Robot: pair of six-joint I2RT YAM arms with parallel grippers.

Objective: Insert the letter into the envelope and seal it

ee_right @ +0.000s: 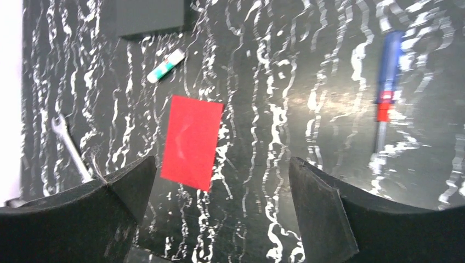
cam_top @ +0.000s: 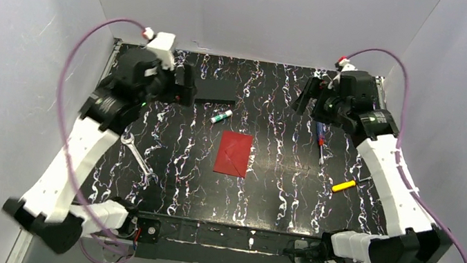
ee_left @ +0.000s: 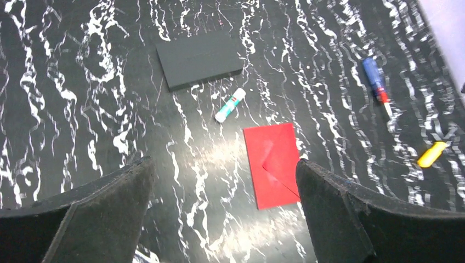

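- Top view: the envelope [cam_top: 234,153] lies flat near the middle of the tabletop [cam_top: 262,199], touched by neither arm. The left claw [cam_top: 183,88] is at 10 o'clock from it and the right claw [cam_top: 309,95] at 1 o'clock, both well apart from it. A glue stick [cam_top: 221,116] lies near it at 11 o'clock, a wrench [cam_top: 138,156] at 9 o'clock and a screwdriver [cam_top: 319,136] at 2 o'clock. No letter shows anywhere on the tabletop.
- Left wrist view: the left claw [ee_left: 223,163] stands wide open and holds nothing. The envelope [ee_left: 274,161] lies at 3 o'clock between the finger lines, partly hidden by the right-hand finger. Its pointed flap looks folded down flat (a V-shaped edge shows on the red face).
- Right wrist view: the right claw [ee_right: 222,161] is also wide open and empty. The envelope [ee_right: 192,142] lies just toward 10 o'clock of the gap, its plain side showing only a faint crease.
- Judgement: with no cream sheet in sight and the flap down, the letter is most likely already inside, so the task appears to be at its closing step. Whether the flap is truly stuck cannot be told.
- Next move: if anything, a light press along the flap edge with one claw, otherwise none.
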